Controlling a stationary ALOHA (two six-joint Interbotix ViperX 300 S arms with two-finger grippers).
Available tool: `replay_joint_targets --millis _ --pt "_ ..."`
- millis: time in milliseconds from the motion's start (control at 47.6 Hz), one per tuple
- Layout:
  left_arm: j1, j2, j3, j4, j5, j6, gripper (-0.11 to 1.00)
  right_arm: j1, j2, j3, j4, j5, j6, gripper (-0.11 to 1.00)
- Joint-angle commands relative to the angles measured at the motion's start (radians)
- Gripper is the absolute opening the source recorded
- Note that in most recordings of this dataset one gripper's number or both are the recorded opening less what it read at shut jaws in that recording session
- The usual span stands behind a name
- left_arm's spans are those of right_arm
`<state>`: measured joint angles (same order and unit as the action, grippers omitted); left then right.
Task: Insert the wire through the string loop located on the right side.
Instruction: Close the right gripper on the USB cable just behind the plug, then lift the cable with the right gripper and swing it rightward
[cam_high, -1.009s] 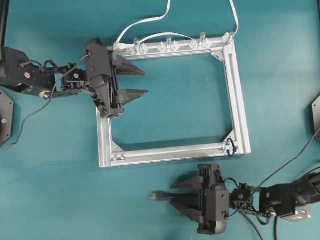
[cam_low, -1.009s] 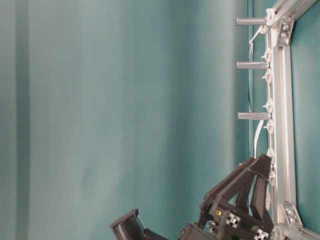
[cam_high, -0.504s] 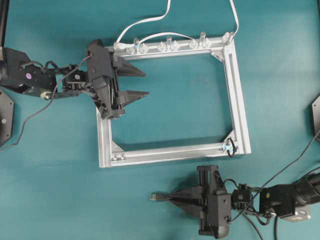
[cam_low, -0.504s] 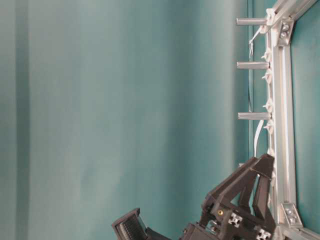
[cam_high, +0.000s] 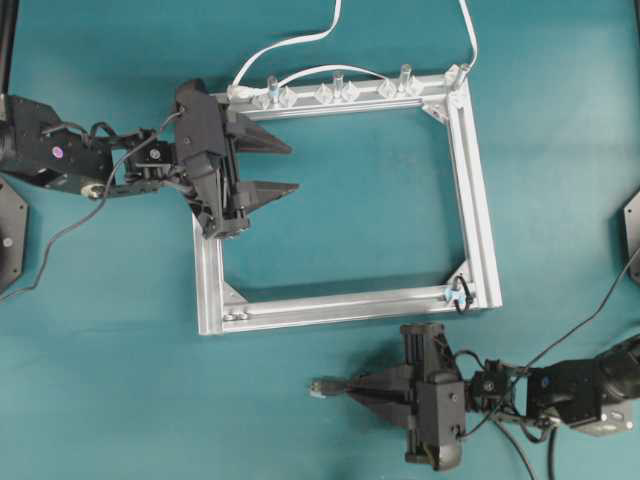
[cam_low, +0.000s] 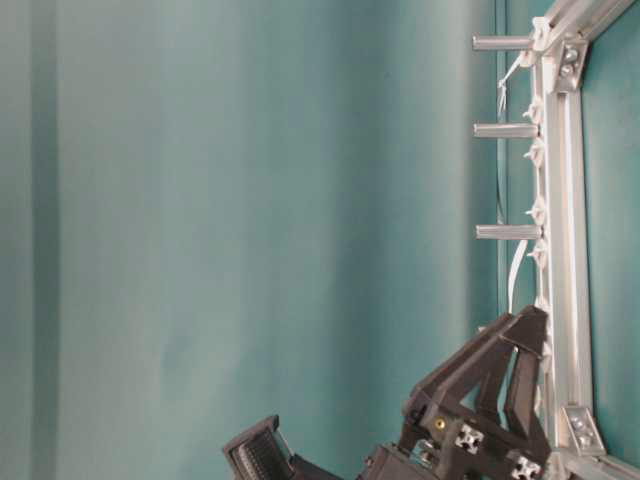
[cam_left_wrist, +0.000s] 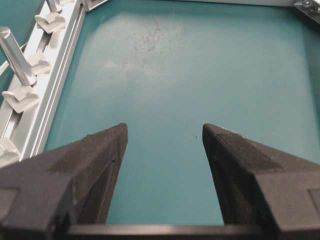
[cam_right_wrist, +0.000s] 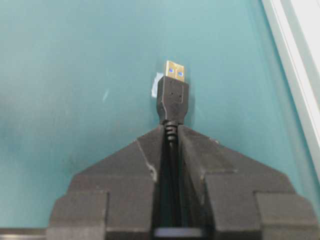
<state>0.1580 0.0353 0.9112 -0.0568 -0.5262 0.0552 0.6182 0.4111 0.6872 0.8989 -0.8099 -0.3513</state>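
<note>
Looking down from overhead, I see the rectangular silver aluminium frame (cam_high: 478, 180) lying on the teal bench (cam_high: 100, 380). My left gripper (cam_high: 285, 167) hovers over its left corner, jaws wide and holding nothing. Below the frame, my right gripper (cam_high: 352, 385) has its jaws clamped on the thin black wire (cam_high: 330, 387), plug pointing left. The tiny dark string loop (cam_high: 460, 294) sits at the frame's lower right corner, apart from the plug.

Table-level view shows the left gripper beside the frame bar.

Left wrist view: spread jaws above bare teal.

Right wrist view: the gold-tipped plug juts just past the closed jaws, above the bench.
</note>
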Motion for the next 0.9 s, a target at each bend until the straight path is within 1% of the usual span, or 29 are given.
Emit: replay_joint_targets --millis 0,105,378,546,672,883 --pt "-0.002 -0.011 -0.021 -0.002 -0.003 -0.003 0.64 -0.003 -0.055 -0.003 0.0 0.026 -0.011 0.11" --pt "-0.003 -0.011 -0.025 0.0 -0.003 -0.003 0.64 -0.003 -0.091 -0.003 0.002 0.064 -0.038 0.11" --pt "-0.003 -0.011 -0.025 0.0 -0.003 -0.003 0.64 -0.003 -0.179 -0.003 0.002 0.118 -0.115 0.11" --pt "-0.005 -0.011 -0.023 -0.002 -0.003 -0.003 0.64 0.0 -0.186 -0.003 0.002 0.149 -0.117 0.11" --pt "-0.006 -0.012 -0.018 0.0 -0.003 -0.003 0.64 0.017 -0.199 0.002 0.0 0.169 -0.117 0.11" --pt "-0.006 -0.014 -0.018 -0.002 -0.003 -0.003 0.63 0.046 -0.255 0.051 0.0 0.195 -0.117 0.11"
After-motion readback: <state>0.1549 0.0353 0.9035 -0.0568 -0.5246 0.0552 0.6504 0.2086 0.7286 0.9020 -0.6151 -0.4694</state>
